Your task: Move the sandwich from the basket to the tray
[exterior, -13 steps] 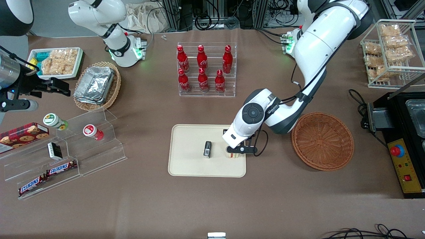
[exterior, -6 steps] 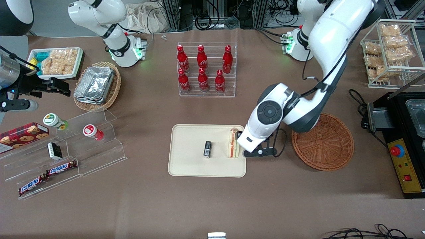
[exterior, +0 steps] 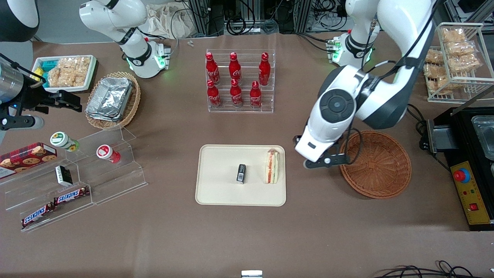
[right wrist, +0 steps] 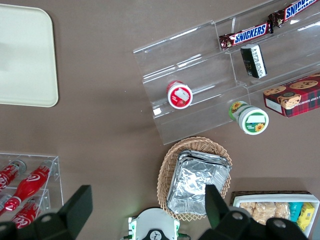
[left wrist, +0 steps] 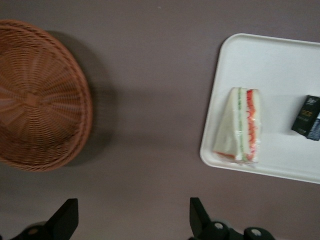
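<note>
Where sandwich (exterior: 272, 166) lies, black packet (exterior: 241, 173) beside; hand (left wrist: 131, 220) above.

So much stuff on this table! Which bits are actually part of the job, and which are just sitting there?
Part of the job: sandwich, on the tray; empty basket; open gripper between tray and basket.

Just sitting there: small black packet on the tray, cola bottles, Snickers bars, foil containers.

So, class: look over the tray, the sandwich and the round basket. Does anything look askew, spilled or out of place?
Nothing stands out. The sandwich lies intact on the tray, close to the rim nearest the basket, beside a small dark packet. Nothing lies in the basket. The gripper hangs open above bare table between tray and basket.
</note>
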`<state>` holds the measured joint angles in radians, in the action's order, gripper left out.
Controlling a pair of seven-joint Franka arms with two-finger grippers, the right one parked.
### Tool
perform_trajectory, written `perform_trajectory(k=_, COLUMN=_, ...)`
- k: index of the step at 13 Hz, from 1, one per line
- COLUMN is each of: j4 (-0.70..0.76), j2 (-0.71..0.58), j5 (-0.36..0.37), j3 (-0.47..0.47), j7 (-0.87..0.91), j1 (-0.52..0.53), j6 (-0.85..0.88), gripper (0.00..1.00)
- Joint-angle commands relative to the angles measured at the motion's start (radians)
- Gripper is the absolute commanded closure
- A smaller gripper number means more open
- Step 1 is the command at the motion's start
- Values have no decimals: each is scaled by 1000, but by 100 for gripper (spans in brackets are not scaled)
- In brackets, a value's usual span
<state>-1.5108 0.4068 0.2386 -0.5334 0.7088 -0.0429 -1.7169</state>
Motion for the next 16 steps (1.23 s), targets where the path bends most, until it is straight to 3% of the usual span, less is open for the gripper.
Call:
perform_trajectory(k=1, j4=-22, j2=-77, j5=-36, j3=-4, j7=-103, j1=86, j6=75, gripper=0)
perform_trajectory(k=4, j4=-9, j2=-147, j5=-122, j3=-2, j7=-291, j1=213, j6=164, gripper=0)
perform_trajectory(k=7, j4=69, j2=-158, j5=-124, j3=4, j7=-325, j1=259, j6=320, gripper=0)
perform_trajectory(k=16, j4=89, j2=-158, j5=-110, j3=35, j7=-318, j1=314, j6=344, gripper=0)
